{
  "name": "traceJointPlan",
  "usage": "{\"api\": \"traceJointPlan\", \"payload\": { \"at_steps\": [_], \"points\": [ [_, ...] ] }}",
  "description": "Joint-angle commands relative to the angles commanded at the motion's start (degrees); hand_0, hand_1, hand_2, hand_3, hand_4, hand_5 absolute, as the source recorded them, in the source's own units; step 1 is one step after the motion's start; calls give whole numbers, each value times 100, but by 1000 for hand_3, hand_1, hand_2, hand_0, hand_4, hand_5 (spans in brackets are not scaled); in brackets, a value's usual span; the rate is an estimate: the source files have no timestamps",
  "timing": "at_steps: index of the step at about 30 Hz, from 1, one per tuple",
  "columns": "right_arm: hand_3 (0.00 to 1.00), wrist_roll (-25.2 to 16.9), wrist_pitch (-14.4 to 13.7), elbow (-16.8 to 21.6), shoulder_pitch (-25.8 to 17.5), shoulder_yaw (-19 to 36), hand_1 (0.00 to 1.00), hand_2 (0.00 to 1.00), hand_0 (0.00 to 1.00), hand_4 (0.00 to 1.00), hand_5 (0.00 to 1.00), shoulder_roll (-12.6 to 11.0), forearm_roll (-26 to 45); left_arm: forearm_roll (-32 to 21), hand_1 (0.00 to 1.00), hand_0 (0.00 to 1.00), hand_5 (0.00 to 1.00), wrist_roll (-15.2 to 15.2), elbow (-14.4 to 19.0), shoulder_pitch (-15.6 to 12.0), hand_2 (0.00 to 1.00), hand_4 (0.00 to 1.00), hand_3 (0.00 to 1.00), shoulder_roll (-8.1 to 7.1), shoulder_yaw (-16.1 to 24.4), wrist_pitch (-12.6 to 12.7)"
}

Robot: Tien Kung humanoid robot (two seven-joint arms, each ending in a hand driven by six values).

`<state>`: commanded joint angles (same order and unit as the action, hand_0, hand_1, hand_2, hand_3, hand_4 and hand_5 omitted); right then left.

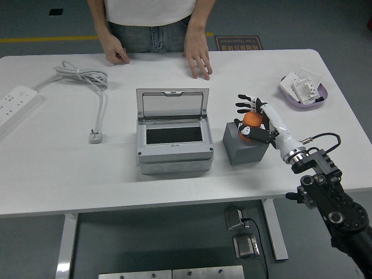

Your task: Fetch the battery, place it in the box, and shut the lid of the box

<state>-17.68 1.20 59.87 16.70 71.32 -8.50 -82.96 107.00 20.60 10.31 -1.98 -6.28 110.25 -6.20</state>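
Fingers (247, 106) around battery (251, 119) — orange, cylindrical

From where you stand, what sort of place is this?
Probably a robotics lab or test workshop: a white table holding a grey box and power strip, yellow floor tape behind, and a person standing by.

No lettering can be read anywhere on the white table (52, 174). A dark floor sign (239, 42) beyond the table's far edge carries pale print, too small and blurred to make out. White packets (303, 88) lying in the shallow purple dish (321, 99) bear dark markings, likewise illegible. The grey plastic box (172, 152) shows no label.
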Motion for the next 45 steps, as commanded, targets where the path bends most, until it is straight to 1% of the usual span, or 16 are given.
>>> {"api": "traceJointPlan", "payload": {
  "at_steps": [12, 16, 21, 26, 27, 32, 33, 38, 39, 44, 45],
  "points": [
    [850, -24, -15, -23, -31, -86, 749, 761, 524, 644, 36, 40, 177, -13, 640, 595, 279, -8, 0, -3, 638, 724, 664, -26, -52, 11],
    [848, -52, -17, -61, -42, -148, 745, 760, 524, 638, 39, 77, 482, -14, 640, 594, 281, -11, 0, -3, 638, 724, 664, -21, -66, 16],
    [836, -160, -71, -119, -73, -254, 739, 754, 524, 631, 42, 135, 1111, -6, 637, 592, 282, -12, 0, -15, 638, 724, 664, -24, -75, 25],
    [836, -216, -129, -133, -75, -283, 739, 754, 524, 631, 42, 153, 1379, -14, 637, 592, 282, -18, 0, -15, 638, 724, 664, -28, -88, 34],
    [766, -225, -140, -135, -75, -287, 701, 701, 526, 581, 54, 155, 1422, -17, 637, 593, 282, -20, 0, -13, 638, 724, 662, -27, -92, 36],
    [766, -245, -183, -142, -79, -295, 701, 701, 526, 581, 54, 163, 1573, -19, 637, 593, 282, -28, 0, -7, 638, 724, 662, -25, -105, 45],
    [650, -245, -189, -145, -80, -294, 658, 625, 528, 412, 29, 165, 1591, -18, 637, 592, 281, -29, 0, -7, 636, 724, 663, -24, -107, 46],
    [650, -243, -211, -149, -85, -280, 658, 625, 528, 412, 29, 173, 1643, -17, 637, 592, 281, -34, 0, -1, 636, 724, 663, -22, -112, 53],
    [606, -242, -214, -150, -85, -278, 640, 600, 529, 305, 45, 174, 1644, -13, 637, 592, 285, -36, 0, 2, 636, 724, 662, -21, -110, 55],
    [606, -237, -226, -154, -90, -276, 640, 600, 529, 305, 45, 181, 1635, -13, 637, 592, 285, -48, 0, 15, 636, 724, 662, -15, -121, 64],
    [552, -235, -228, -155, -89, -278, 608, 558, 529, 174, 53, 182, 1633, -14, 636, 593, 284, -50, 0, 17, 635, 724, 662, -15, -123, 65]
  ]
}}
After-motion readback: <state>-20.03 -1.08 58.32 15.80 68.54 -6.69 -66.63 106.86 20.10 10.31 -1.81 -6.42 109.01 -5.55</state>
